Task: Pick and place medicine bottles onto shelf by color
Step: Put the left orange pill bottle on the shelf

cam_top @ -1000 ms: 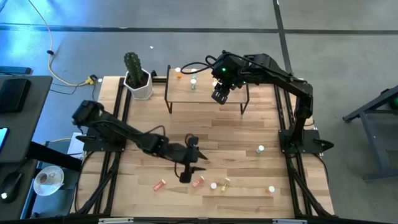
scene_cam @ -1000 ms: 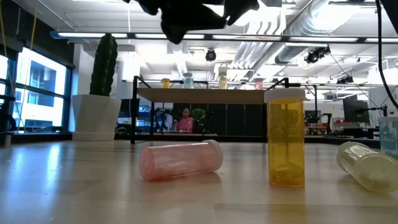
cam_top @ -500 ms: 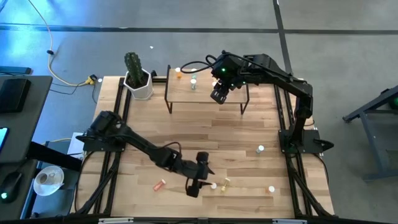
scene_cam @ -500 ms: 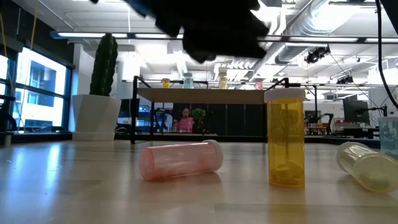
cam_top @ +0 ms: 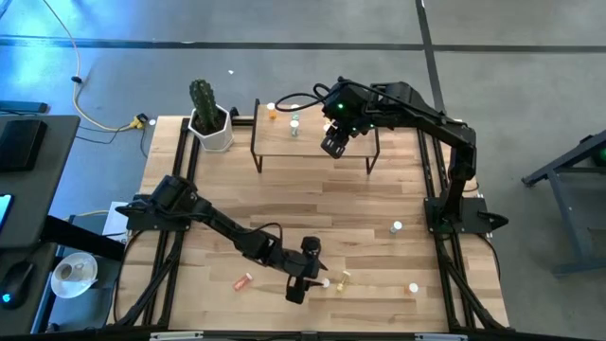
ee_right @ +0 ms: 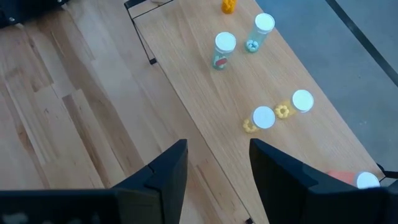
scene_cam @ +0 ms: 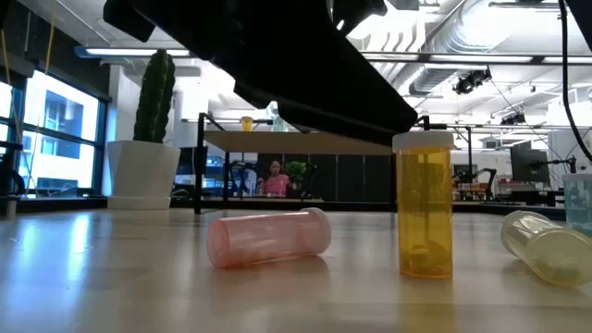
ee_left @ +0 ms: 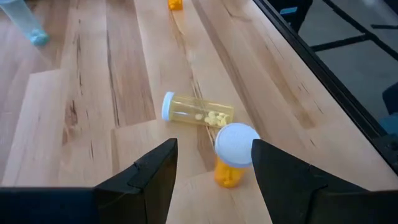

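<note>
My left gripper (cam_top: 299, 282) is open, low over the table's near side. In the left wrist view its fingers (ee_left: 214, 149) stand over an upright orange bottle with a white cap (ee_left: 234, 155), touching nothing. A yellow bottle (ee_left: 196, 112) lies on its side just beyond. In the low view a red-pink bottle (scene_cam: 269, 238) lies on its side beside the upright orange one (scene_cam: 425, 205). My right gripper (cam_top: 332, 144) is open and empty above the shelf (cam_top: 312, 140). Several white-capped bottles (ee_right: 223, 50) stand on the shelf top (ee_right: 205, 118).
A potted cactus (cam_top: 209, 117) stands at the far left beside the shelf. More bottles are at the near left (cam_top: 243, 280), near right (cam_top: 413, 287) and right (cam_top: 397, 227) of the table. A pale yellow bottle (scene_cam: 548, 246) lies at the low view's right.
My left gripper has gone toward the table's near edge and a little to the right, coming down over the bottles there. It now covers the red-pink bottle in the high view. My right arm has kept still.
</note>
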